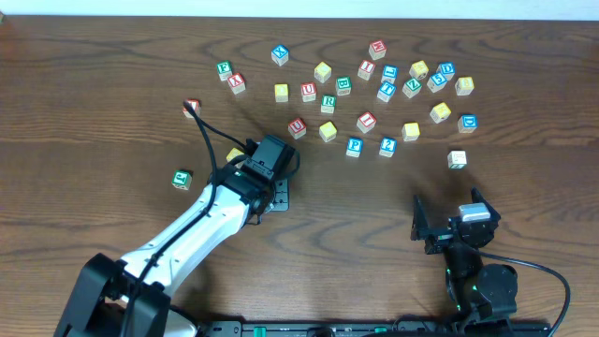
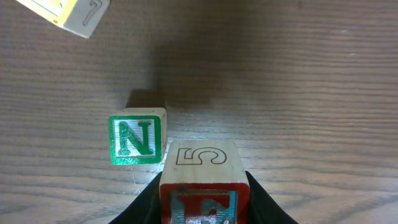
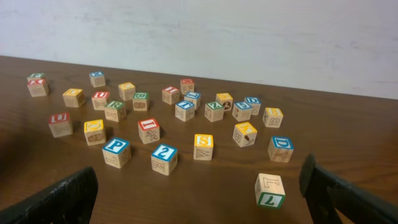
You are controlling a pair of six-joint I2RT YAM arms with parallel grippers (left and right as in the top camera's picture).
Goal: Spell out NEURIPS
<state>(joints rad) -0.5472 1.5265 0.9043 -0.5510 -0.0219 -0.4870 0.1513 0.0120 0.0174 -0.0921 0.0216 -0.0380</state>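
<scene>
In the left wrist view my left gripper is shut on the red E cube, whose upper side carries an outlined 5. The green N cube rests on the table just left of it, a narrow gap away. Overhead, the left arm covers both cubes. The red U, red I, blue P and yellow S lie loose in the far cluster. From the right wrist I see the P and S too. My right gripper stands wide open near the front edge, holding nothing.
A yellow-edged cube lies beyond the N. A green cube and a red cube sit apart on the left. A green-faced 7 cube stands just ahead of the right gripper. Several other letter cubes crowd the far right.
</scene>
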